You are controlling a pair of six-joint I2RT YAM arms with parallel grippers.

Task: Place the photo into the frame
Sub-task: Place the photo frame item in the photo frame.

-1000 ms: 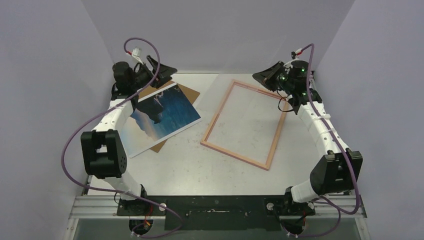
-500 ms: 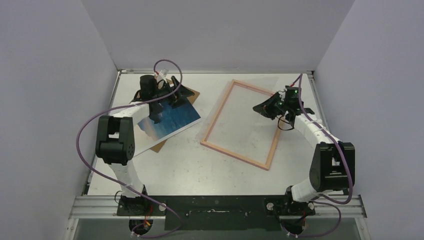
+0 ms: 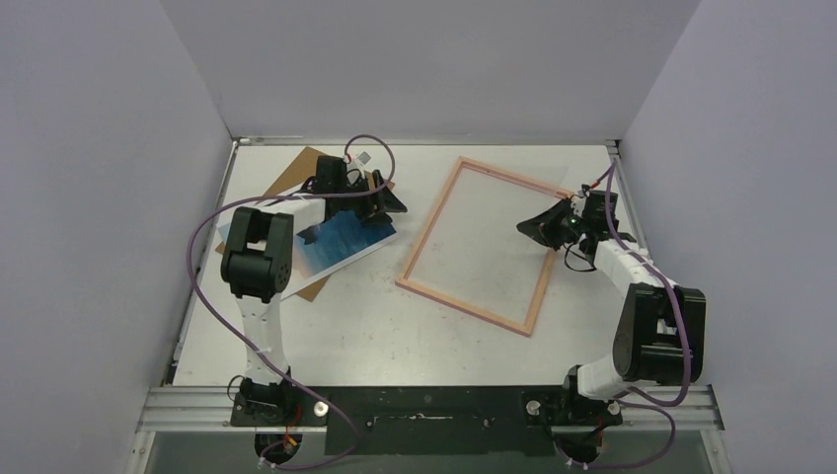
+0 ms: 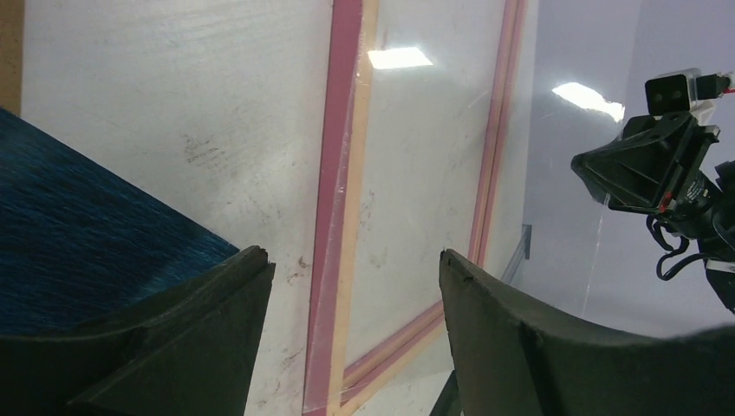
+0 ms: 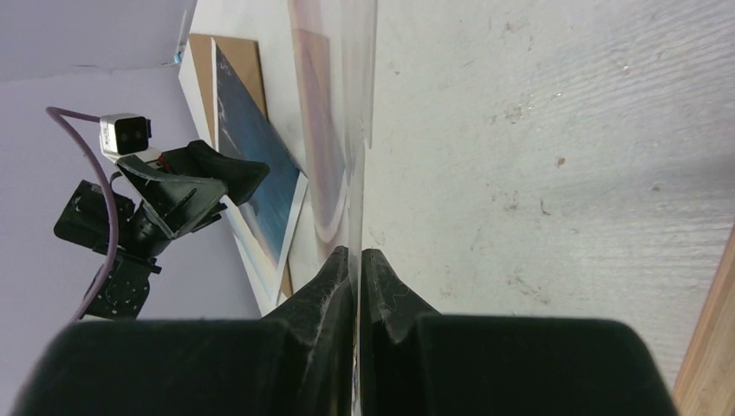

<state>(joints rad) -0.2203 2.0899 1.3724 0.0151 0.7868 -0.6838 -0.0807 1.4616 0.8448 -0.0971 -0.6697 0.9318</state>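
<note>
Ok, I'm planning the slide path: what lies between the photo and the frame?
Only bare, scuffed table, seen in the left wrist view between the photo and the frame, whose pink rail faces it.

Paper photo (image 3: pixel 345 237), wooden frame (image 3: pixel 474 306) — glossy clear pane (image 4: pixel 416 173)

Left arm (image 3: pixel 259 259), right arm (image 3: pixel 651 326): white links, black joint housings, purple cables (image 3: pixel 197 247). Left gripper (image 4: pixel 351 260), right gripper (image 5: pixel 357 253): matte black wedge fingers (image 4: pixel 173 347).

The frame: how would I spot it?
Look at the white table, right of the middle. The frame is a thin pinkish rectangle lying flat with the table showing through it, unlike the solid blue sea photo and brown board to its left.
</note>
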